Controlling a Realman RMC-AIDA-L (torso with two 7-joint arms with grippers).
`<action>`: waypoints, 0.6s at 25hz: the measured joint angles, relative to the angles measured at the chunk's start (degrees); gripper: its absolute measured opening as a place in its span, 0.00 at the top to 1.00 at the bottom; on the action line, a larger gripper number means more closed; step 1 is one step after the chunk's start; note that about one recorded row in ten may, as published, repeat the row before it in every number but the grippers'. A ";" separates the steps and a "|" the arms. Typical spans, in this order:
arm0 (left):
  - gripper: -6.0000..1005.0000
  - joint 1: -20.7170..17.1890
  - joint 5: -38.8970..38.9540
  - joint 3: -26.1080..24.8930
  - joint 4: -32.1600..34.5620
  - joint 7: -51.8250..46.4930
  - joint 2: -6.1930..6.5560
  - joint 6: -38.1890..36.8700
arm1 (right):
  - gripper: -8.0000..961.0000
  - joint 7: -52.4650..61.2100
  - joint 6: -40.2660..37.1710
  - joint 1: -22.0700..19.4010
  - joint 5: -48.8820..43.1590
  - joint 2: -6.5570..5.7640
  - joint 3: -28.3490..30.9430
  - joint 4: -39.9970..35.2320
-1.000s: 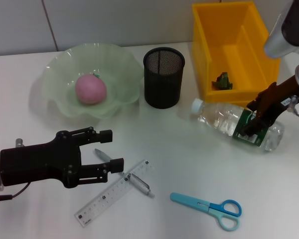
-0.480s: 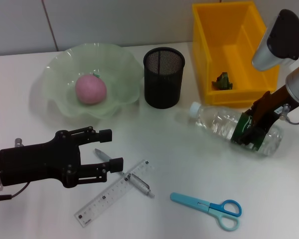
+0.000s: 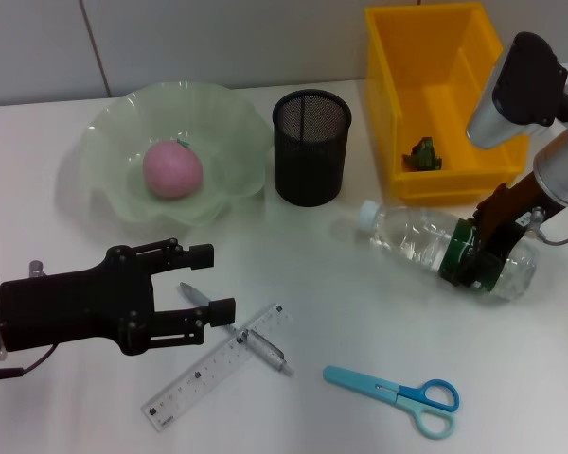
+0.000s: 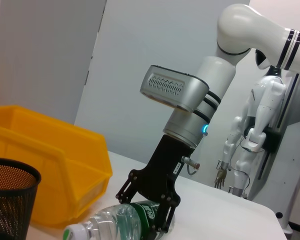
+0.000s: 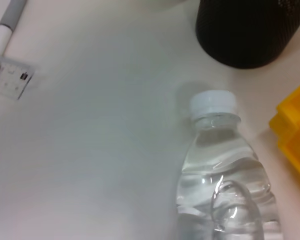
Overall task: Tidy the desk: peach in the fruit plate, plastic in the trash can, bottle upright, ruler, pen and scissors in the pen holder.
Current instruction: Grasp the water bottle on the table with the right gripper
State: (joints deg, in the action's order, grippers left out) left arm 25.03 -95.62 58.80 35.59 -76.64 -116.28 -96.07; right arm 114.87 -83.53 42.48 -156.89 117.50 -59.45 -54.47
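Note:
A clear bottle (image 3: 412,238) lies on its side in front of the yellow trash can (image 3: 386,104). Its white cap (image 5: 213,104) points toward the black mesh pen holder (image 3: 310,147). My right gripper (image 3: 473,255) is open across the bottle's green label, also seen in the left wrist view (image 4: 157,220). The pink peach (image 3: 172,169) rests in the green fruit plate (image 3: 114,113). A green scrap of plastic (image 3: 423,153) lies in the trash can. My left gripper (image 3: 213,284) hangs open above the pen (image 3: 239,333), beside the ruler (image 3: 216,378). Blue scissors (image 3: 398,392) lie at the front.
The trash can's yellow wall (image 4: 50,160) stands right behind the bottle (image 4: 115,225), and the pen holder (image 4: 10,200) is beside the cap. The table's front edge is close below the ruler and scissors.
My right gripper has come down over the bottle, whose cap end moved toward the front. The left arm has not moved.

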 joint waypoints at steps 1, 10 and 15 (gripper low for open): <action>0.20 0.08 -0.02 0.00 0.00 0.00 0.00 0.00 | 0.17 0.00 0.00 0.00 0.00 0.00 -0.20 0.04; 0.20 0.11 -0.04 0.00 0.00 0.00 0.00 0.00 | 0.17 0.00 -0.01 0.68 -0.53 0.01 -1.00 0.89; 0.20 0.11 -0.02 0.00 0.00 0.00 -0.03 0.02 | 0.18 0.00 0.00 0.85 -0.69 0.05 -1.02 0.96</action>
State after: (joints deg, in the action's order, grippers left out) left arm 25.14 -95.65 58.80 35.59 -76.63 -116.31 -96.05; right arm 114.87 -83.54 43.34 -157.57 117.56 -60.47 -53.51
